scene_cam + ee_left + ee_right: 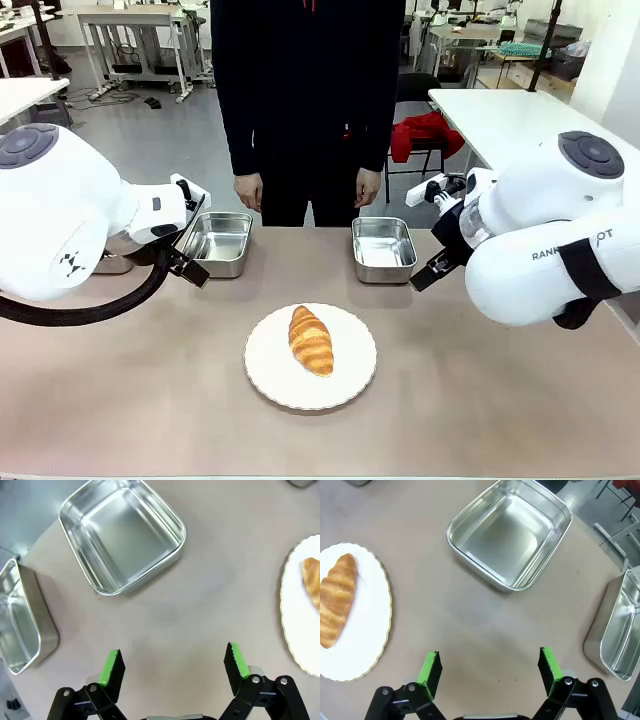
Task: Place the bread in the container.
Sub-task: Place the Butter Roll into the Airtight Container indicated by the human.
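Our left gripper (172,661) is wide open and empty with the left container (122,536) just ahead of its fingers, our right gripper (490,663) is wide open and empty with the right container (512,535) ahead, the bread (311,340) lies on the white plate (268,372) between both grippers, and we read "RANK" on our right arm (545,262).

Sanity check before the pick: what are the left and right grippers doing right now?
Left gripper: open, holding nothing.
Right gripper: open, holding nothing.
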Motion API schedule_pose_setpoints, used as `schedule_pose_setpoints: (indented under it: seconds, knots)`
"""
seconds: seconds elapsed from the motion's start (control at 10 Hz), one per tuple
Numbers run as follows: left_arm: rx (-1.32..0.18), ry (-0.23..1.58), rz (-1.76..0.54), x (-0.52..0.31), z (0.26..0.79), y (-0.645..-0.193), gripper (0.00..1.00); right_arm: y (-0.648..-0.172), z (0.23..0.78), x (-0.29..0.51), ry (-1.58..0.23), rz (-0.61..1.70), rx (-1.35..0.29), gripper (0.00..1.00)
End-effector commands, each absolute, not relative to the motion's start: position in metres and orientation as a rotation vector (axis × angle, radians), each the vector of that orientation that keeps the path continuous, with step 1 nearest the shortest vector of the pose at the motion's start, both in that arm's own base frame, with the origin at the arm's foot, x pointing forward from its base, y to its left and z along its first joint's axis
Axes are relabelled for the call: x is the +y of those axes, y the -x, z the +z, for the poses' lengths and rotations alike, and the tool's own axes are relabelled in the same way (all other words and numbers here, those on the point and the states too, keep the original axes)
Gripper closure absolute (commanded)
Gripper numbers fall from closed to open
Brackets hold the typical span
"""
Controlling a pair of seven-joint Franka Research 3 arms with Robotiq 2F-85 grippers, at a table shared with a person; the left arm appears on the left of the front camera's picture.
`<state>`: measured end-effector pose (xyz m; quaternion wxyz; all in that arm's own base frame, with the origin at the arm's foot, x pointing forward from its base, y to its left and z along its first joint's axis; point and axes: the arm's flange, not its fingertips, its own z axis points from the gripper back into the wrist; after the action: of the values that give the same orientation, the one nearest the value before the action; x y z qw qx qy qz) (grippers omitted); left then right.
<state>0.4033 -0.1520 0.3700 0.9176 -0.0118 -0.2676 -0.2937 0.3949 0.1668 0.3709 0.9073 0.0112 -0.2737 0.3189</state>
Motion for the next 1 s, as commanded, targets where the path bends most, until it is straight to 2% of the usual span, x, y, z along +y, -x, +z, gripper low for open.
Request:
schedule_pose_setpoints:
  seconds: [0.0, 0.9]
  knots:
    - [-0.551, 0.024, -0.604, -0.1520, 0.3701, -0.4033, 0.00, -0.3949, 0.3709, 0.1668, -0.023, 0.658, -0.565, 0.00]
    - [-0.550, 0.024, -0.604, -0.1522, 0.3700, -0.4032, 0.00, -0.3949, 0.3708, 0.1669, -0.023, 0.659, -0.565, 0.00]
